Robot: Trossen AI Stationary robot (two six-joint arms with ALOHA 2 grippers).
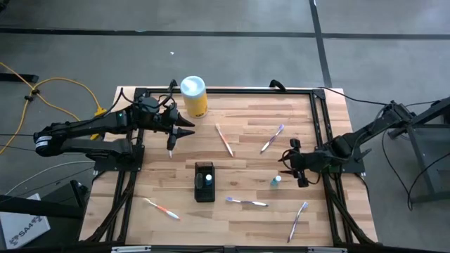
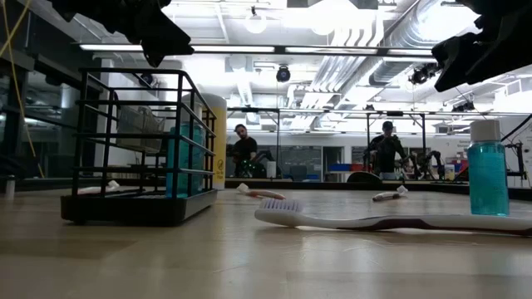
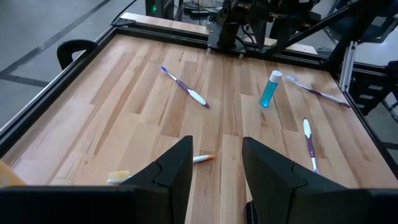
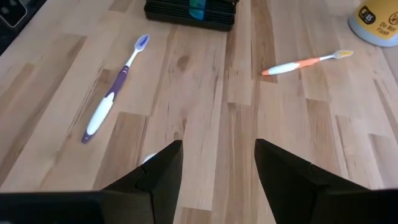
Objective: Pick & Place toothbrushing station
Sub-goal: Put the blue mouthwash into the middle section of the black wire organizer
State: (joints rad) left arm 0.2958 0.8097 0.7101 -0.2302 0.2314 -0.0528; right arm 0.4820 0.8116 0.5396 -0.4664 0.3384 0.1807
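The toothbrushing station (image 1: 204,181), a black wire holder with a teal bottle inside it, stands on its base in the middle of the wooden table; it also shows in the low view (image 2: 137,149) and the right wrist view (image 4: 189,12). My left gripper (image 1: 177,135) hangs open above the table's far left part, beside the yellow canister (image 1: 193,96). My right gripper (image 1: 290,167) hangs open at the table's right side, pointing slantwise down toward the station, with a small teal bottle (image 1: 276,180) close by. Nothing is between either gripper's fingers (image 3: 216,168) (image 4: 217,168).
Several toothbrushes lie loose on the table: an orange one (image 1: 224,139) and a purple one (image 1: 272,138) behind the station, a purple one (image 1: 246,202) just to the right of it, another purple one (image 1: 298,220) at the near right, an orange one (image 1: 162,209) at the near left. A black frame (image 1: 320,112) borders the table.
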